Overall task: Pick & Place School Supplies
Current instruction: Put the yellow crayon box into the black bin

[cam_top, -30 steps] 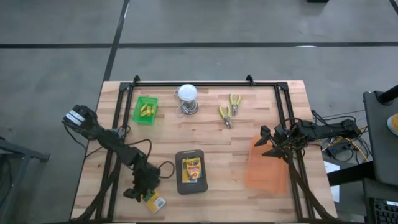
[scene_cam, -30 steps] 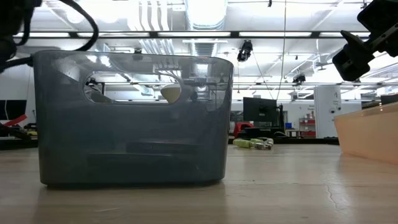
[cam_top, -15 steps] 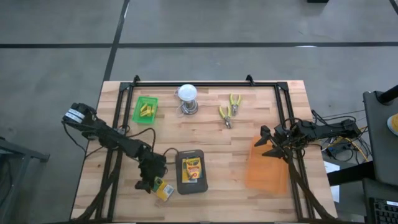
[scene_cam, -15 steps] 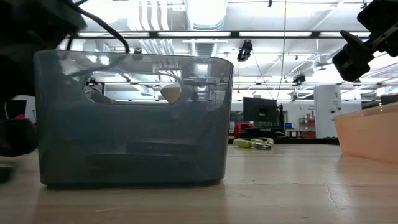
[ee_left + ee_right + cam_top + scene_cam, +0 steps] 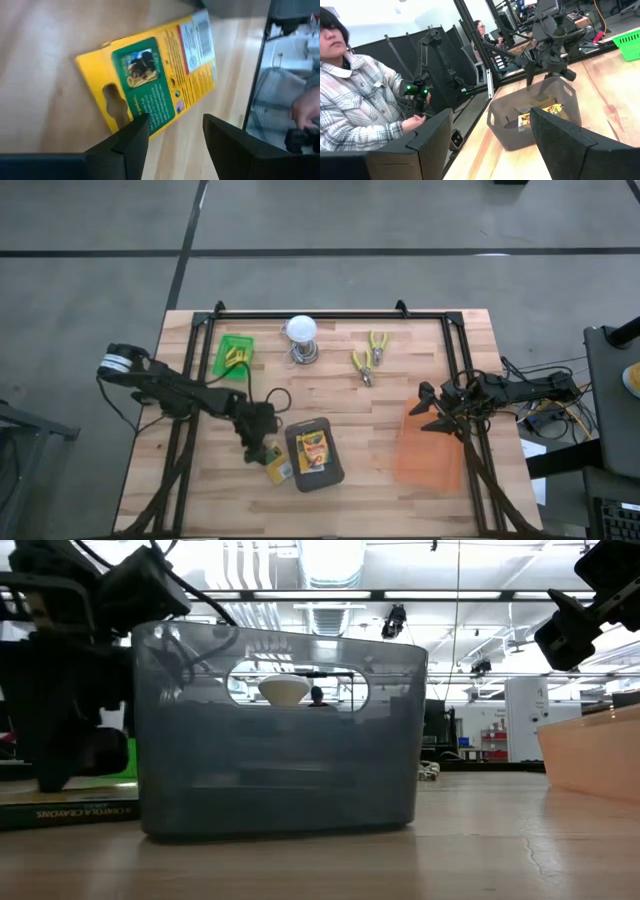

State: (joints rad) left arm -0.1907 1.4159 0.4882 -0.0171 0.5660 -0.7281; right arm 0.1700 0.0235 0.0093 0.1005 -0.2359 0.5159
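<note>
One green-and-yellow crayon box lies flat on the table against the left side of the grey bin. It also shows in the low view. A second crayon box lies inside the bin. Short yellow pieces sit in a green tray at far left. My left gripper is open and points down over the loose box's edge. My right gripper is open and hangs above the orange bin. My left gripper comes from above with open fingers. One fingertip overlaps the long edge of the loose crayon box near a corner. The box lies flat on the wood. Whether the finger touches it, I cannot tell.
A white bulb on a metal base and yellow-handled pliers lie near the far edge. A black frame runs along the far edge and both sides. A person sits beyond the table's left side.
My left gripper has moved from the near-left corner toward the far edge and right, up to the grey bin. The loose crayon box has travelled with it and now lies beside the bin. The bin has turned slightly and shifted a little right.
</note>
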